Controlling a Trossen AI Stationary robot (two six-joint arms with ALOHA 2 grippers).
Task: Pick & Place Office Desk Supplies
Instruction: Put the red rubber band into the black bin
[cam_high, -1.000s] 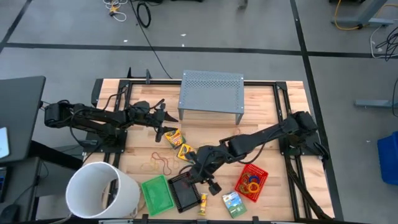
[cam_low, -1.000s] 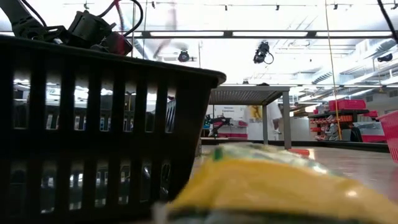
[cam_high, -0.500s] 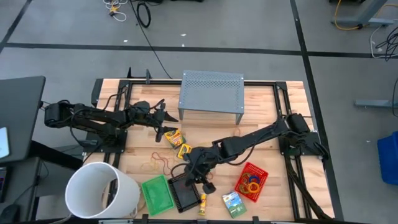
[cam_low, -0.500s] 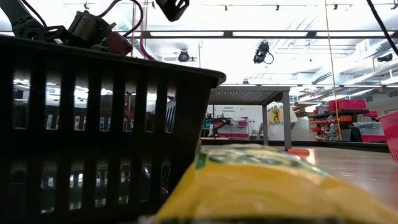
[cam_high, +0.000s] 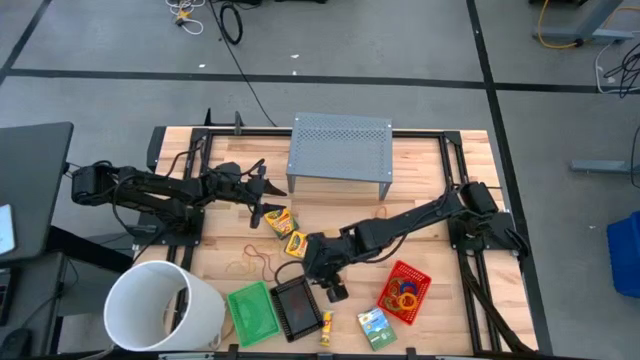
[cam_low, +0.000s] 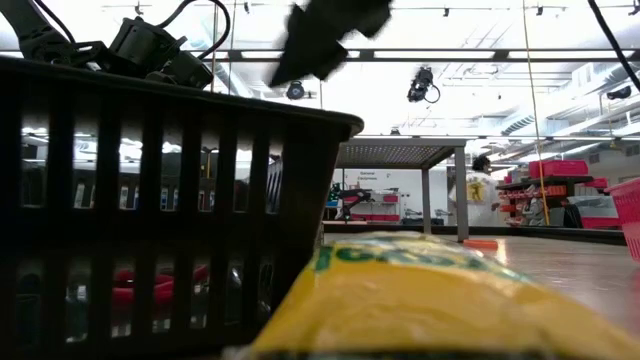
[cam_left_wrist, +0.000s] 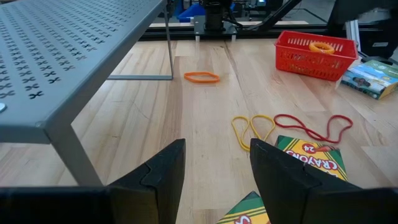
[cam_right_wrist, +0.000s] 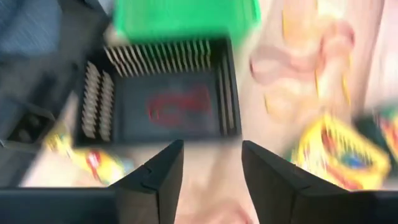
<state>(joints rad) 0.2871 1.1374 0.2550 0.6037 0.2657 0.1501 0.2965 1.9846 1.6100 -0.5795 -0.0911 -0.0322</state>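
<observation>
High view: we see the right claw (cam_high: 331, 287) over the table (cam_high: 430, 175), just beyond the black mesh tray's (cam_high: 298, 310) far right corner. The left claw (cam_high: 259, 213) sits far left, next to two crayon boxes (cam_high: 285, 227). The green tray (cam_high: 251, 311) is left of the black one, the red tray (cam_high: 404, 291) with coloured rings (cam_high: 404, 297) to the right. A glue stick (cam_high: 326, 327) lies by the black tray's right side, a blue-and-green box (cam_high: 375, 327) near the front edge, and rubber bands (cam_high: 256, 262) left of centre.

Low view: the black tray wall (cam_low: 150, 200) fills the left, with a red band (cam_low: 140, 285) inside; the yellow glue stick (cam_low: 420, 300) is up close.

Left wrist view: the left claw (cam_left_wrist: 217, 171) is spread, gripping nothing, above a crayon box (cam_left_wrist: 311, 155); yellow and red bands (cam_left_wrist: 286, 124) lie beyond it, with an orange ring (cam_left_wrist: 201, 77) farther off.

Right wrist view: the right claw (cam_right_wrist: 211, 171) is spread and empty above the table beside the black tray (cam_right_wrist: 161, 99), where a red band (cam_right_wrist: 177, 107) lies inside.
</observation>
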